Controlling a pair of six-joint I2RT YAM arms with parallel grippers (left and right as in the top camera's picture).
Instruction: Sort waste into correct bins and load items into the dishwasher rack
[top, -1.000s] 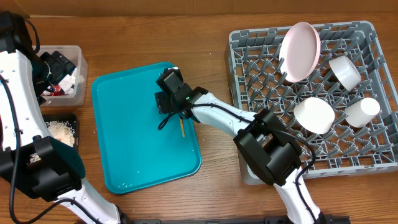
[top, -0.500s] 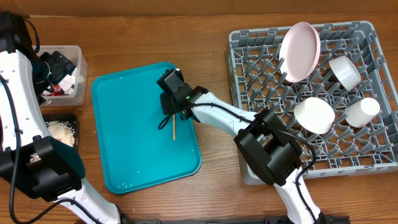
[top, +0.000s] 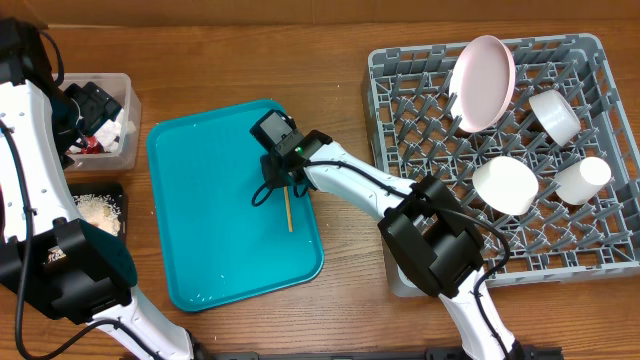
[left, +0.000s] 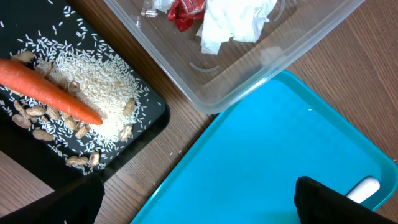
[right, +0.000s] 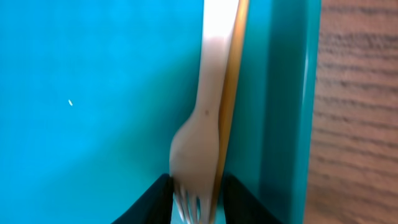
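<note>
Two fingers (right: 149, 205) of the right gripper (right: 196, 206) straddle the fork (right: 193, 146) at its tines, narrowly set, over the teal tray (top: 200, 200) near its rim; the left gripper (left: 199, 205) gapes wide by the clear tub (left: 249, 62).

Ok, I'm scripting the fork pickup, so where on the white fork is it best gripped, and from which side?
Grip the fork across its narrow neck just behind the tines, coming straight down from above. It lies on the teal tray, close beside the raised rim, so a sideways approach looks blocked.
</note>
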